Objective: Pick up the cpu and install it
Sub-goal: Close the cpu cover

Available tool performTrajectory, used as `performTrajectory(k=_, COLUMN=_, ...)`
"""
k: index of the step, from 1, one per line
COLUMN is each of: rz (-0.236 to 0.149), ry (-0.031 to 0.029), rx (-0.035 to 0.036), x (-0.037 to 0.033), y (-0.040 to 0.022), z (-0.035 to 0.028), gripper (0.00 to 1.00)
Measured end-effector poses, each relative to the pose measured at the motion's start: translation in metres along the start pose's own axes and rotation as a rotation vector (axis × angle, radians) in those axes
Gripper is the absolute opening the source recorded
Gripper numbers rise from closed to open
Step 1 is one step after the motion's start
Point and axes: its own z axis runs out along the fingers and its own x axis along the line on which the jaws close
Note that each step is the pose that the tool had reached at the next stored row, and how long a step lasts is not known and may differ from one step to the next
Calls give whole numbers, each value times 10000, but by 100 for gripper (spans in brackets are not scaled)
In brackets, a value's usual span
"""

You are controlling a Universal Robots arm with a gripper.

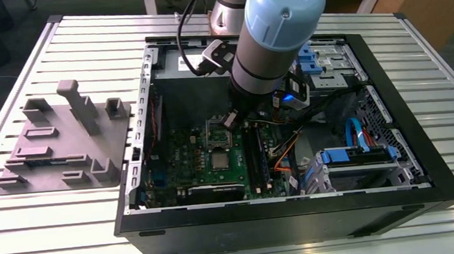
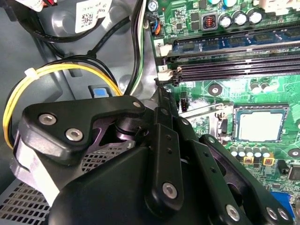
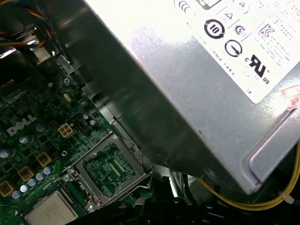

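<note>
One white label [image 3: 243, 37] covers the face of the grey power supply [image 3: 178, 108] that looms right beside my claw [image 1: 233, 119]. It is printed with round approval marks and fine text too small for me to make out. White lettering is also printed on the green motherboard [image 3: 28, 154], and a small sticker [image 2: 89, 16] with a square code sits among the cables near my claw. My claw stands fully shut, with nothing held in it, but I cannot tell whether it touches anything. In the exterior view it hangs low over the board, close to the open metal socket frame [image 3: 110, 168]. The cpu [image 3: 50, 213] lies flat just past that frame, apart from my claw: a small square with a pale silvery-grey top, set in a dark surround. Long black memory slots [image 2: 234, 70] run near it, and yellow wires [image 2: 47, 75] curve beside my claw's body
</note>
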Motion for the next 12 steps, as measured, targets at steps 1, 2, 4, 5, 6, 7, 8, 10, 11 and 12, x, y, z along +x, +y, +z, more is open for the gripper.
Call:
performTrajectory(k=1, rz=2, ry=29, rx=23, x=0, y=1, z=-1, gripper=10)
performTrajectory(k=2, rz=3, ry=56, rx=46, x=-1, y=1, z=-2, gripper=10)
performTrajectory(k=4, rz=4, ry=90, rx=72, x=-1, y=1, z=-7, gripper=10)
performTrajectory(k=5, rz=4, ry=101, rx=82, x=-1, y=2, z=-10, gripper=10)
performTrajectory(k=6, rz=4, ry=106, rx=85, x=-2, y=3, z=-12, gripper=10)
performTrajectory(k=7, rz=4, ry=108, rx=87, x=-2, y=4, z=-14, gripper=10)
performTrajectory(k=8, rz=4, ry=113, rx=90, x=-3, y=4, z=-19, gripper=10)
performTrajectory(k=10, rz=3, ry=123, rx=98, x=-5, y=7, z=-31, gripper=10)
performTrajectory(k=11, rz=3, ry=128, rx=103, x=-6, y=8, z=-36, gripper=10)
performTrajectory(k=12, rz=4, ry=136, rx=110, x=-7, y=9, z=-41, gripper=10)
